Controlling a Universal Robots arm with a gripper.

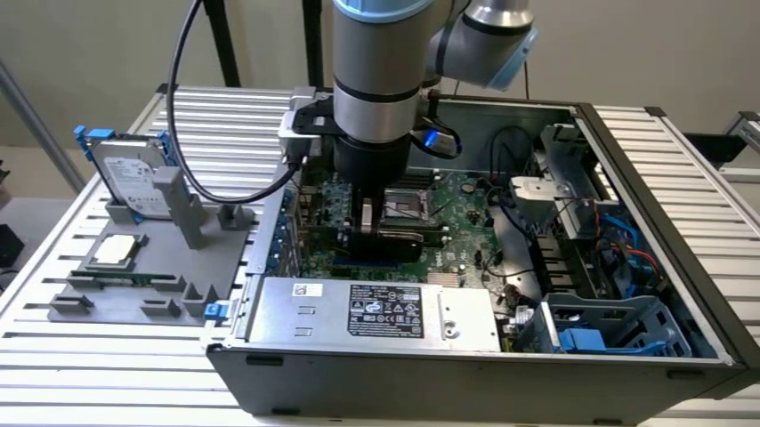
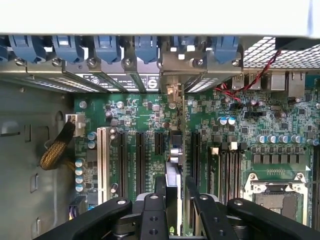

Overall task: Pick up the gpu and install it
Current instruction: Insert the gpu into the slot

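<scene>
The gpu (image 2: 173,172) stands edge-on between my fingers, thin and upright, directly over the motherboard's (image 2: 150,112) expansion slots, with its silver end toward the case's rear brackets. My gripper (image 2: 175,205) is shut on the gpu's upper edge. In the exterior view the gripper (image 1: 380,227) is low inside the open computer case (image 1: 475,374). There the gpu (image 1: 398,244) shows as a dark strip just above the green board. Whether its lower edge sits in a slot is hidden.
A silver hard drive with blue rails (image 1: 131,182) and a small square chip (image 1: 116,251) sit on the grey fixture at the exterior view's left. The power supply (image 1: 380,311), a blue drive cage (image 1: 606,329), the CPU socket (image 2: 275,197) and loose cables (image 1: 522,205) crowd the case.
</scene>
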